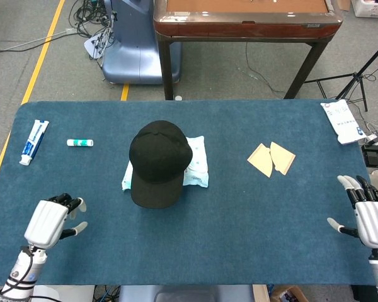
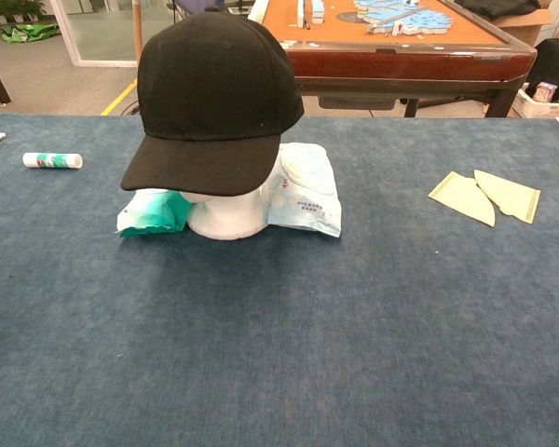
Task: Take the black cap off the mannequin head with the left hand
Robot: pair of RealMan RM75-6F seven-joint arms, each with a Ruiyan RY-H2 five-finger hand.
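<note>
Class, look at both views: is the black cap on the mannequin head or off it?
On. The black cap sits over the white mannequin head, brim forward, and the left robot hand is apart from it.

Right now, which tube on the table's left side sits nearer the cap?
The small green-and-white tube; the bigger blue-and-white toothpaste tube lies farther left, near the edge, away from the cap.
</note>
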